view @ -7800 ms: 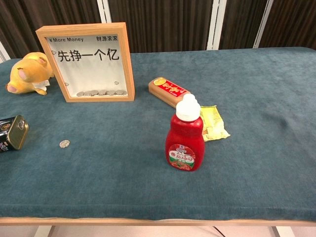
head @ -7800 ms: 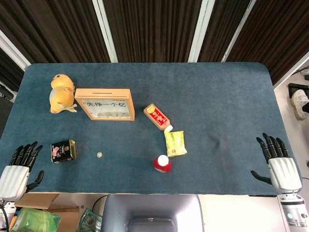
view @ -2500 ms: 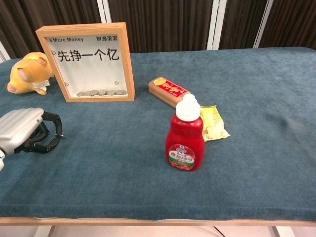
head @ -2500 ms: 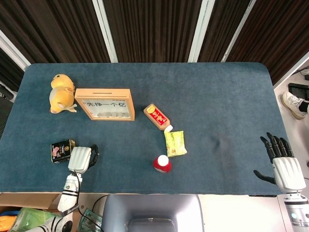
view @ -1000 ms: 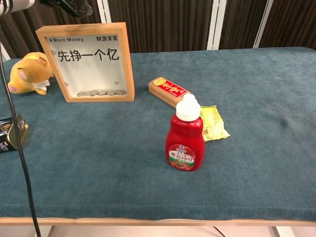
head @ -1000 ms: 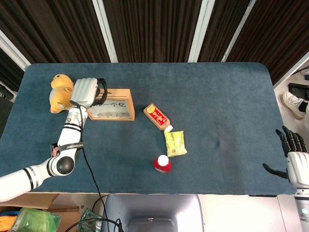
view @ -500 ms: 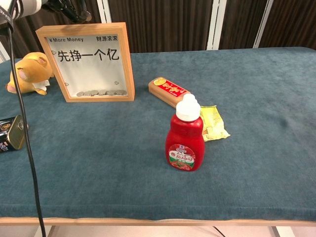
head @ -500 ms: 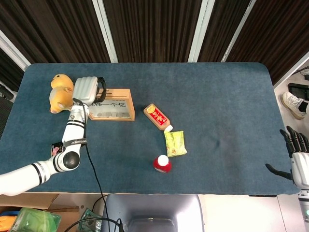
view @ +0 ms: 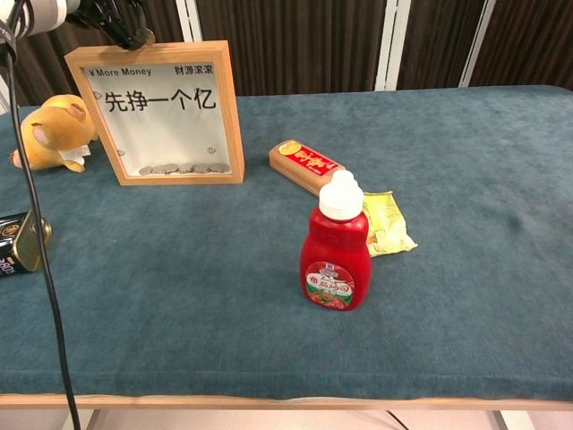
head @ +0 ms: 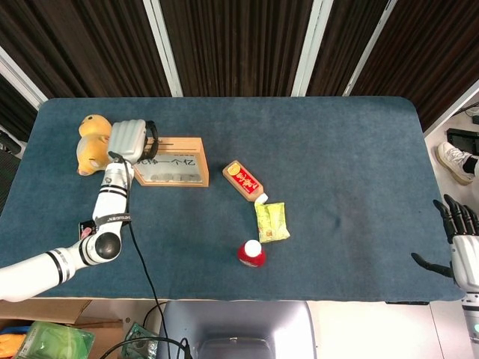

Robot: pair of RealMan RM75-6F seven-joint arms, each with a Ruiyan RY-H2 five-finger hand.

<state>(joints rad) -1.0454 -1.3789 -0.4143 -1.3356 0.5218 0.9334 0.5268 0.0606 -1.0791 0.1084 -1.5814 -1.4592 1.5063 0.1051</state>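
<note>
Left hand (head: 129, 140), fingers curled, contents unclear, hovers over wooden coin box (head: 174, 161), box at its 4 o'clock; glass front w/ Chinese text, coins inside.

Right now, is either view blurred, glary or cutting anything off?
Head view: sharp, evenly lit, soft shadows; the right hand is cropped at the frame's edge. Chest view: sharp on the bottle and frame, no glare on its glass; the left hand is cut off at the top, the tin at the left edge.
</note>
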